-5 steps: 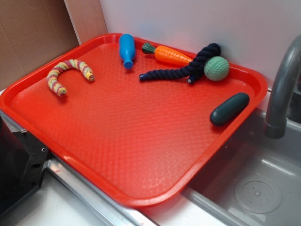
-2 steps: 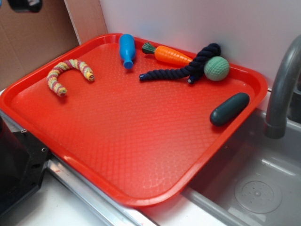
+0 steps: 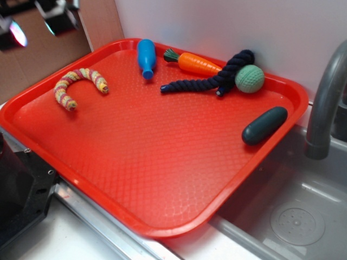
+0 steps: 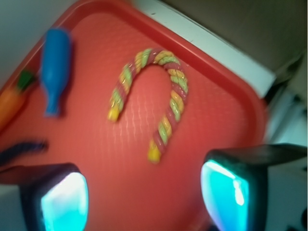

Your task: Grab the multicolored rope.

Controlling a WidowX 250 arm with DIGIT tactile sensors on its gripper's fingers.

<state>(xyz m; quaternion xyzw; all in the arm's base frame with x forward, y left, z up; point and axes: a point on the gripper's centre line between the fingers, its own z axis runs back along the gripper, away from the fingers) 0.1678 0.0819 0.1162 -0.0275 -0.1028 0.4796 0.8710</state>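
Claw [image 4: 144, 195]: hanging above the tray's left part with its two fingers spread wide apart and nothing between them; in the exterior view it is showing only at the top left corner [image 3: 38, 19].
Fingers [image 4: 65, 204]: glowing cyan on their inner pads in the wrist view, both clear of the tray floor.
Multicolored rope [image 3: 78, 86]: lying in a horseshoe curve on the left part of the red tray [image 3: 162, 179], both ends pointing toward the tray's middle; in the wrist view [image 4: 154, 101] it is sitting ahead of the gap between the fingers, untouched.
Blue bottle toy [image 3: 146, 58]: lying near the tray's back rim, just beside the carrot toy [image 3: 196, 63].
Dark navy rope [image 3: 214, 78]: stretching along the back right, touching the green knitted ball [image 3: 249, 78].
Dark green oblong toy [image 3: 264, 125]: resting by the tray's right rim.
Faucet [image 3: 325, 103]: standing over the sink basin [image 3: 293, 216] at the right.
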